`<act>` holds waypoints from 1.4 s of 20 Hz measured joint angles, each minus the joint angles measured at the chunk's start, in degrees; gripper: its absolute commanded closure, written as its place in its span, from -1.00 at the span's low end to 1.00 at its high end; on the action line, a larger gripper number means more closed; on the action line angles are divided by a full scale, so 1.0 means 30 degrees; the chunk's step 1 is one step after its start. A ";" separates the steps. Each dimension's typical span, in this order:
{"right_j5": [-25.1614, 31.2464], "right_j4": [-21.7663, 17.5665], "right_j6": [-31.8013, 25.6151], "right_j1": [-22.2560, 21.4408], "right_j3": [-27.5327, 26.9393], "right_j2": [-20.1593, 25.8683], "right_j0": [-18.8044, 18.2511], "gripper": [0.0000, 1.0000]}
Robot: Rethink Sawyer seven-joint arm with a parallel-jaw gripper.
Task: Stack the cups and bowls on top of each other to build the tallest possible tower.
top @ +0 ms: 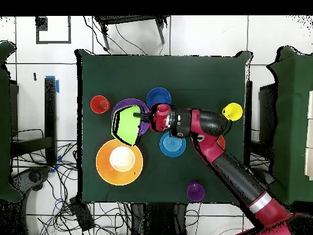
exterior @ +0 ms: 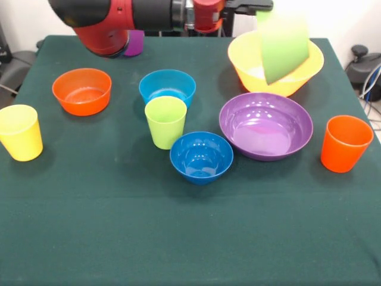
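Carrying the lime green bowl point(exterior: 284, 49) tipped on edge, the hand point(exterior: 253, 6) shows only at the top of the front view, clamped on the bowl's rim as far as I can judge. Landmark: large yellow-orange bowl point(exterior: 297, 80). Green bowl hangs in the air in front of and above it, hiding part of its inside, mouth turned sideways. Purple bowl point(exterior: 266, 126) sits just in front of the landmark, orange cup point(exterior: 345, 143) off to the right of that, dark blue bowl point(exterior: 201, 157) and lime green cup point(exterior: 165, 121) to the left, light blue bowl point(exterior: 167, 86) behind the cup. Orange bowl point(exterior: 82, 90) and yellow cup point(exterior: 21, 132) well left; purple cup point(exterior: 135, 43) behind the arm point(exterior: 101, 24).

Overhead: hand point(top: 145, 116) grips the green bowl point(top: 125, 125) at one rim, bowl directly over the purple bowl point(top: 129, 105), beside the yellow-orange bowl point(top: 103, 164), not over it. The worktop point(top: 202, 79) is otherwise bare. Judgement: the drop turns on which bowl lies under the tilted one; it needs levelling first, or it slides off.
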 measured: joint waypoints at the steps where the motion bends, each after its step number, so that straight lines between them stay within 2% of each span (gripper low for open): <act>1: 0.0083 -0.0004 0.0000 0.0073 0.0058 -0.0072 -0.0126 1.00; 11: -0.0087 0.0012 0.0000 0.1340 0.1739 -0.0504 -0.2163 1.00; 16: -0.1192 0.0012 0.0000 0.1492 0.2486 -0.0317 -0.2214 1.00; 22: -0.3202 0.0016 0.0000 0.1412 0.3282 0.0585 -0.1959 1.00; 23: -0.3805 0.0016 0.0000 0.1286 0.3484 0.0866 -0.1853 1.00; 28: -0.4381 0.0008 0.0000 0.0579 0.3509 0.1111 -0.1453 1.00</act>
